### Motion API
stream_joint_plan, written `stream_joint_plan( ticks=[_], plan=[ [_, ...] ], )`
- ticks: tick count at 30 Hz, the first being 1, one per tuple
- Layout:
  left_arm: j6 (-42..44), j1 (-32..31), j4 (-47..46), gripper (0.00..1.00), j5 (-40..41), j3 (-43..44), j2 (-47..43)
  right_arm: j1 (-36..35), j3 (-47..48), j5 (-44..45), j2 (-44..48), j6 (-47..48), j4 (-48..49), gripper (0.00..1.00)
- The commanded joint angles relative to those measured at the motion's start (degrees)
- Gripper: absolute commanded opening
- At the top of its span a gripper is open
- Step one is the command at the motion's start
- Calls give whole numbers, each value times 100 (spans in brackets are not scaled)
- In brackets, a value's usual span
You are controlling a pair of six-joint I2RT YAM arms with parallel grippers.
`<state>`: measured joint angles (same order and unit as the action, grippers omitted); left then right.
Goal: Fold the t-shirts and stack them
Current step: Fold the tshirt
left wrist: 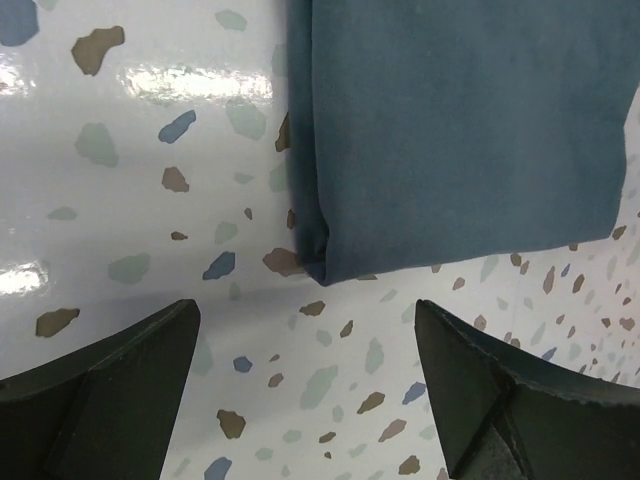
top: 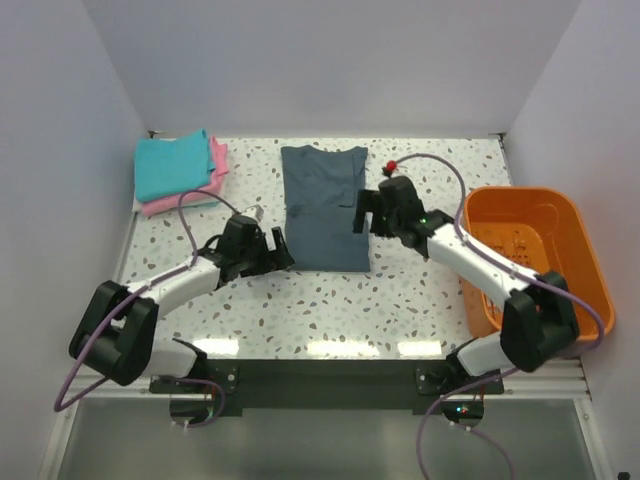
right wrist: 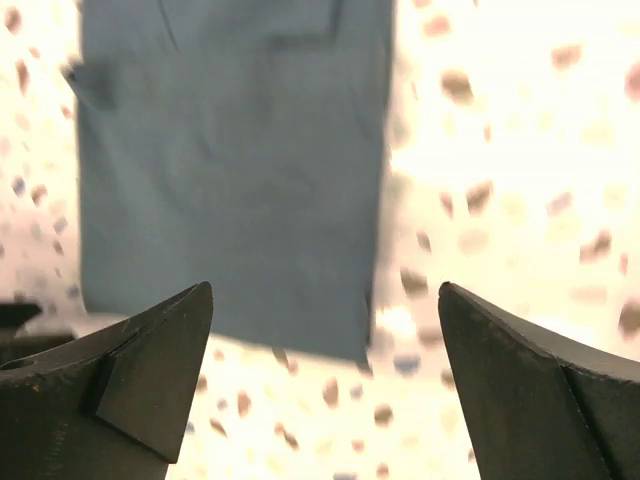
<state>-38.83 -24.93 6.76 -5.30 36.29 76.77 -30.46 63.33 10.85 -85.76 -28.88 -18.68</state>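
Folded slate t-shirt (top: 323, 205); turquoise-on-pink stack (top: 178, 172)

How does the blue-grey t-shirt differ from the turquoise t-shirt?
The blue-grey t-shirt lies alone on the table in the middle; the turquoise t-shirt rests on the pink t-shirt at the far left corner. The blue-grey one is a long rectangle; the turquoise one is folded shorter, nearly square. Both lie flat and folded.
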Motion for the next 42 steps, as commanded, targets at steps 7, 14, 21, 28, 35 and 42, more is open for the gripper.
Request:
stream_joint_plan(
  ticks=[7,14,21,28,35,42],
  plan=[
    [-134,-170,-1203,54,-313,194,997,5,-2246,-1067,833,-1163,839,72],
    [-213,-311,-1222,30,-103,360,1472,13,-2229,-1076,262,-1155,1305,59],
    [-169,-381,-1256,0,-94,264,1569,14,-2176,-1261,-310,-1234,1656,41],
    [-99,-451,-1309,0,-120,-17,1297,5,-2220,-1445,-714,-1146,1965,0],
    [-212,-828,-688,0,29,-588,43,-82,-2702,-1560,513,-839,949,0],
    [-810,-1883,455,0,-358,-957,-1567,-347,-3248,-2042,2798,-715,-1031,0]
  ],
)
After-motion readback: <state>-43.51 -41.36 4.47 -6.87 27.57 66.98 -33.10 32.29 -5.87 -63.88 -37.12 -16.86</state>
